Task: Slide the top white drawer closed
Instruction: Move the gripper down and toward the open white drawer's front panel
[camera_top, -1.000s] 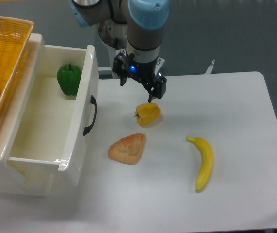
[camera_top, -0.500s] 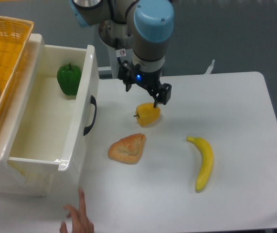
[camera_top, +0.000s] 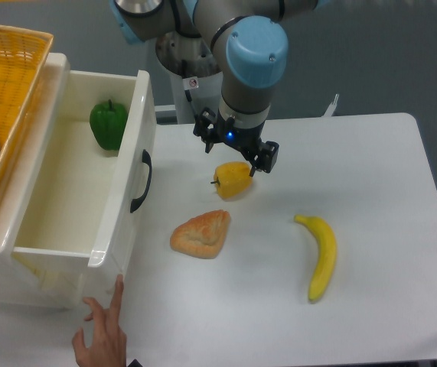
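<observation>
The top white drawer (camera_top: 119, 222) stands pulled out at the left, with a curved black handle (camera_top: 141, 181) on its front and a green bell pepper (camera_top: 109, 125) inside at the back. My gripper (camera_top: 242, 158) hangs over the table to the right of the drawer, high above a yellow bell pepper (camera_top: 233, 180). Its fingers point down and hold nothing; they are open. A human hand (camera_top: 102, 335) touches the drawer's front lower corner.
A pastry (camera_top: 200, 234) lies on the white table (camera_top: 371, 191) in front of the yellow pepper. A banana (camera_top: 321, 256) lies to the right. A yellow wicker basket (camera_top: 4, 92) sits on top of the drawer unit at the far left.
My gripper has moved right and slightly down, still above the yellow pepper. A human hand has come up from the bottom edge to the drawer's front corner. The drawer front has shifted slightly left.
</observation>
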